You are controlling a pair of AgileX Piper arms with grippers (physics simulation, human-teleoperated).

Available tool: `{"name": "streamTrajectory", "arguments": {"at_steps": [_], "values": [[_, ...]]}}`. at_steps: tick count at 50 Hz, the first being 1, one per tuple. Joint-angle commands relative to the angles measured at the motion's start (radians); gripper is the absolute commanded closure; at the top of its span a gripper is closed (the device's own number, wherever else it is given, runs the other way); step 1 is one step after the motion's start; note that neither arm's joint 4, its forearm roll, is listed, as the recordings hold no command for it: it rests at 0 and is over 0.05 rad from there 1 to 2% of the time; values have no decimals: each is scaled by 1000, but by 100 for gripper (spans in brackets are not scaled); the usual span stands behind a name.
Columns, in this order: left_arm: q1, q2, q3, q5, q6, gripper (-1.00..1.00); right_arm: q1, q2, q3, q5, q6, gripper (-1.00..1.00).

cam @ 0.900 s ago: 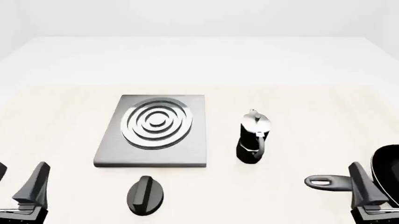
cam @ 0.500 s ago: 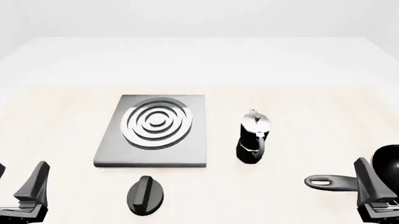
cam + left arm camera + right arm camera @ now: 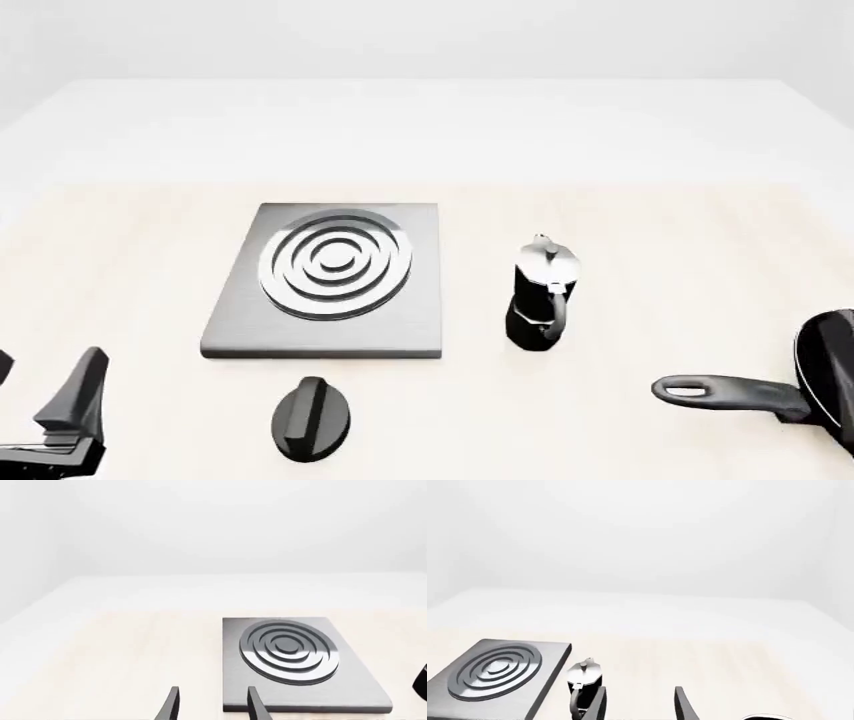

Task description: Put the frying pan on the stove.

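Observation:
The frying pan (image 3: pixel 833 378) lies on the table at the right edge of the front view, body cut off by the frame. Its long grey handle (image 3: pixel 727 391) with a loop end points left. The stove (image 3: pixel 328 280) is a grey slab with silver rings, left of centre; it also shows in the left wrist view (image 3: pixel 297 662) and the right wrist view (image 3: pixel 494 675). My left gripper (image 3: pixel 44 378) is open and empty at the bottom left, its fingers (image 3: pixel 171 706) apart. My right gripper (image 3: pixel 639 706) is open and empty, and out of the front view.
A black-and-silver moka pot (image 3: pixel 541 296) stands between stove and pan, also in the right wrist view (image 3: pixel 584 681). A small black oval knob (image 3: pixel 311 418) lies in front of the stove. The table ends at a white back area.

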Motion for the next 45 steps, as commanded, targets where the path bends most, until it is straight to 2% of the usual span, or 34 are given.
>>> {"name": "streamTrajectory", "arguments": {"at_steps": [1, 15, 20, 36, 38, 39, 45], "values": [[-16, 7, 2, -10, -10, -100, 17, 0, -147, 171, -13, -100], [-15, 20, 4, -7, -1, -100, 23, 0, -340, 372, 8, -100], [-15, 23, 4, -5, 2, -100, 28, 0, -381, 413, 14, -100], [-23, 28, 4, 1, 5, -100, 37, 0, -709, 747, 25, -100], [-23, 30, 4, -1, 5, -100, 35, 0, -726, 765, 24, -100], [-24, 31, 4, -2, 6, -100, 31, 0, -770, 808, 17, -100], [-20, 28, 4, 1, 7, -100, 10, 0, -844, 900, 36, -100]]}}
